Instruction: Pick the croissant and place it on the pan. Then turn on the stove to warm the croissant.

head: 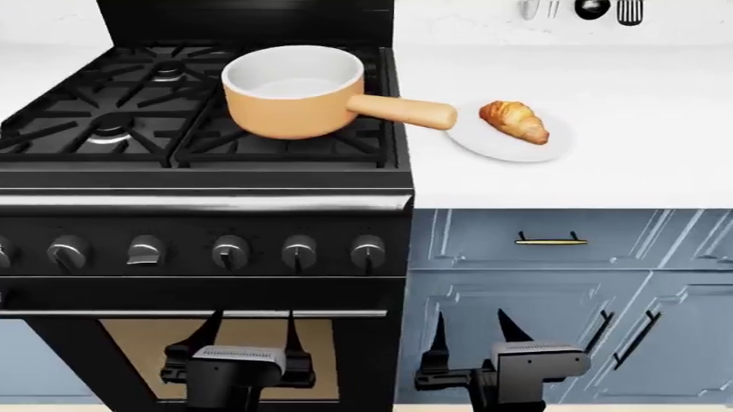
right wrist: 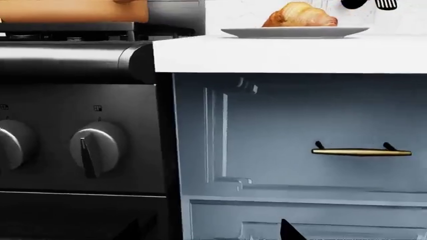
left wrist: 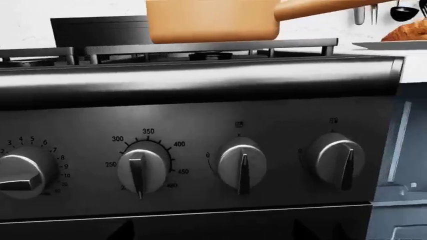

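The croissant (head: 514, 120) lies on a white plate (head: 481, 142) on the white counter, right of the stove (head: 195, 206). The orange pan (head: 292, 94) stands empty on the stove's front right grate, its handle pointing toward the plate. My left gripper (head: 250, 330) is open and empty, low in front of the oven door. My right gripper (head: 473, 330) is open and empty, low in front of the blue cabinet. The left wrist view shows the pan (left wrist: 213, 22) and the croissant (left wrist: 407, 31). The right wrist view shows the croissant (right wrist: 300, 15) on its plate (right wrist: 293, 32).
A row of silver-black knobs (head: 299, 251) runs across the stove front, and they show close in the left wrist view (left wrist: 241, 162). A drawer with a brass handle (head: 551, 240) sits under the counter. Utensils (head: 590, 9) hang on the back wall.
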{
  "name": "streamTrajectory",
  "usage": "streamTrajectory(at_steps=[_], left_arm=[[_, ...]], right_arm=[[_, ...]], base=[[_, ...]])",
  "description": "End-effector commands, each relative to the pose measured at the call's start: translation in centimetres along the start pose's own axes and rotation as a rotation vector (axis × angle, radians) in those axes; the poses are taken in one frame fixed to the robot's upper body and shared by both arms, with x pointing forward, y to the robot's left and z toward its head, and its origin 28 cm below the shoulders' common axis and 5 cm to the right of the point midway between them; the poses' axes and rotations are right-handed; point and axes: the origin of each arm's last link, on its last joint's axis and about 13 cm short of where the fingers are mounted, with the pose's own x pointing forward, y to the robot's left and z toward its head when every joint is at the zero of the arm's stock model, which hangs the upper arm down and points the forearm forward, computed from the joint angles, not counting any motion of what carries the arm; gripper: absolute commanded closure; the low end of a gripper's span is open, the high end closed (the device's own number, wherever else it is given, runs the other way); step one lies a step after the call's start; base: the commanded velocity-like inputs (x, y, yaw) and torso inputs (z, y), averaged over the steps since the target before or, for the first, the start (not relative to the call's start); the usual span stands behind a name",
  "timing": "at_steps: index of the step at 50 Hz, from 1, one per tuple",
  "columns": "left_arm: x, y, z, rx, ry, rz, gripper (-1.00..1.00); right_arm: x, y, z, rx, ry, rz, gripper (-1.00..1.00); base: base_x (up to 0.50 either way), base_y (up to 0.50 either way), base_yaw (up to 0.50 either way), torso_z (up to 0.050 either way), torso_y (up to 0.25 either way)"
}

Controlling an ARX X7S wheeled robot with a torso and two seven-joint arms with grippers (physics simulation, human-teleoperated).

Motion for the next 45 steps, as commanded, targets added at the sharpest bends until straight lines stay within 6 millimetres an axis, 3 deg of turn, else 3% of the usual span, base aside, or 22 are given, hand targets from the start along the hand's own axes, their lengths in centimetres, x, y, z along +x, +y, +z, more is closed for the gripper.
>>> streamTrajectory(at_steps=[1,19,30,45], left_arm=[[-0.08,-0.10,-0.04,0.003,0.005,-0.011,-1.00],[-0.07,-0.14,-0.22,0.010,0.005,-0.017,-1.00],[-0.05,-0.06,-0.03,0.019,-0.003,-0.004,-1.00],[-0.16,-0.16,-0.03,0.031,-0.005,-0.015,-1.00]], right_arm=[[0.00,-0.07,-0.06,0.001,0.004,-0.003,-1.00],[0.06,-0.12,-0.09,-0.002,0.002,-0.020,-1.00],[0.09,-0.11,-0.28,-0.029,0.011,-0.035,-1.00],[0.12,-0.19,-0.21,-0.016,0.007,-0.042,-1.00]], base=[[0.00,-0.50,0.00,0.000,0.000],[0.00,-0.50,0.00,0.000,0.000],[0.00,0.00,0.00,0.000,0.000],[0.00,0.00,0.00,0.049,0.000]])
